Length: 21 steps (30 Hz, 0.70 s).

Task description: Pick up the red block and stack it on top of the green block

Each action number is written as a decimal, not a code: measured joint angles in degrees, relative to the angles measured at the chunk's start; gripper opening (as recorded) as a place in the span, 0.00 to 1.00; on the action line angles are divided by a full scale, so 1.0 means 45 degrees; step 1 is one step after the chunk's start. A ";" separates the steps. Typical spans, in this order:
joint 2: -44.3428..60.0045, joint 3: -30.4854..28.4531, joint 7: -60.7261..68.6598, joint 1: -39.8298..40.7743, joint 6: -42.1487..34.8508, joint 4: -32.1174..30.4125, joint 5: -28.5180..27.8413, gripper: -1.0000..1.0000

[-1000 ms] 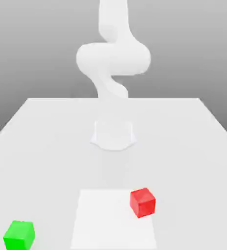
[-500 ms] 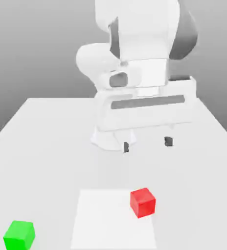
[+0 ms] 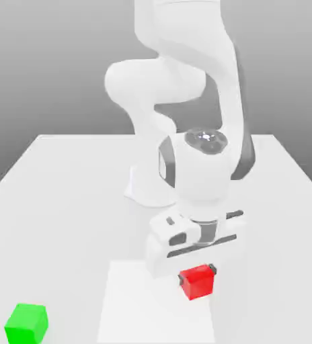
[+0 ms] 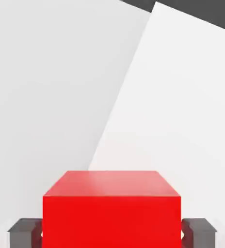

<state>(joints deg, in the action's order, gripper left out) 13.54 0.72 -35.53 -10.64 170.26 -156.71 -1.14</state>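
Claw (image 3: 198,274): closed narrow on the red block (image 3: 198,282), fingers (image 4: 23,231) pressed against two opposite faces.
Green block (image 3: 26,323): set well apart, near the exterior view's left.

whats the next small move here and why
Probably a short straight lift. In the hand view the gripper has a finger pressed against each side of the red block, which sits on the table. The green block stands apart toward the exterior view's left, so the cube needs clearance before travelling there.
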 joint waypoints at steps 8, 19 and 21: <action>-0.1888 0.0128 0.0099 0.0094 -0.1614 -0.0275 0.0126 0.00; -0.0872 -0.2055 0.1532 0.3679 -0.4662 0.3705 0.0973 0.00; -0.0484 -0.2510 0.1854 0.4389 -0.5116 0.4545 0.1181 0.00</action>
<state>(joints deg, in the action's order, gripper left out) 11.37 -10.58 -27.19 9.11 147.23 -136.26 4.17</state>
